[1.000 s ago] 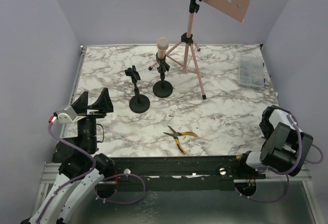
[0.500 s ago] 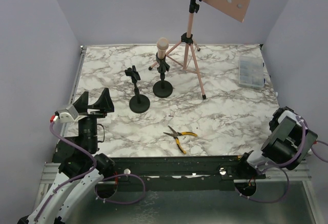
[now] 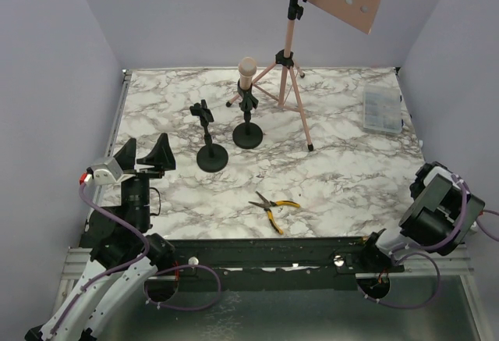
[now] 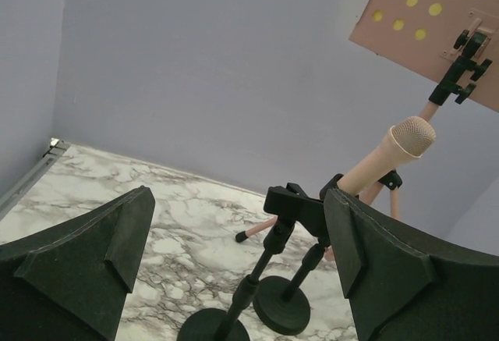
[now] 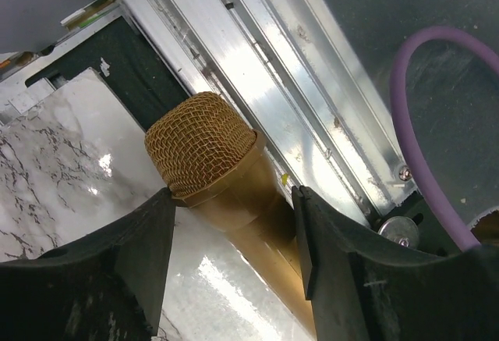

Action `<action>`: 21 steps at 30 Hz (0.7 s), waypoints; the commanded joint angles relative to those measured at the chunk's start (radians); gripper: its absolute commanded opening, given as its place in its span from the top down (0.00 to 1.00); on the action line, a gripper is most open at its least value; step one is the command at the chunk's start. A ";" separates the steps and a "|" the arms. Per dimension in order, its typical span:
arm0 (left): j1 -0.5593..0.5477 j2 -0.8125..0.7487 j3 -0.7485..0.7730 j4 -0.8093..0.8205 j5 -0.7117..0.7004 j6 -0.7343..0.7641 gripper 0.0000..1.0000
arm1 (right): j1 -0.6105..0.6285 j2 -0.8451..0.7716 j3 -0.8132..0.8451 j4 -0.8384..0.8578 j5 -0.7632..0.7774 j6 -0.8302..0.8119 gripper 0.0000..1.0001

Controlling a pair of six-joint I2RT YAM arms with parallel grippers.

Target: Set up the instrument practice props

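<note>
White desk (image 3: 343,169) with grey marble veins, pink rack (image 4: 413,48) with yellow dots, beige-pink mic (image 3: 247,69), gold mesh mic (image 5: 204,142), black stands (image 3: 211,156), yellow-handled pliers (image 3: 274,209), and the box (image 3: 382,111) looks maybe bluish-clear.

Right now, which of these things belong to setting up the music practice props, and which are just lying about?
Part of the job: pink music rack, pink microphone, black holder under it, empty black holder, gold microphone.

Just lying about: yellow-handled pliers, clear compartment box.

No legible text, label, brand, number or sign on anything in any view
</note>
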 commanded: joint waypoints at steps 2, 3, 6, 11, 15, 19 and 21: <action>-0.018 0.008 -0.008 0.021 -0.012 0.018 0.01 | -0.006 -0.057 -0.048 0.013 -0.054 0.083 0.74; -0.019 0.007 -0.009 0.020 -0.013 0.016 0.01 | -0.005 -0.073 -0.051 0.006 -0.038 0.097 0.81; -0.031 0.011 -0.011 0.020 -0.012 0.016 0.01 | -0.006 -0.167 -0.080 0.016 -0.005 0.103 0.88; -0.049 0.023 -0.008 0.020 -0.004 0.015 0.01 | -0.005 -0.357 -0.064 0.150 -0.010 -0.181 0.89; -0.053 0.025 -0.007 0.019 0.003 0.009 0.01 | 0.034 -0.451 -0.024 0.269 -0.076 -0.448 0.90; -0.053 0.032 -0.007 0.020 0.004 0.010 0.01 | 0.128 -0.412 -0.035 0.472 -0.278 -0.628 0.88; -0.052 0.039 -0.005 0.015 0.003 0.011 0.01 | 0.221 -0.363 -0.024 0.532 -0.276 -0.632 0.87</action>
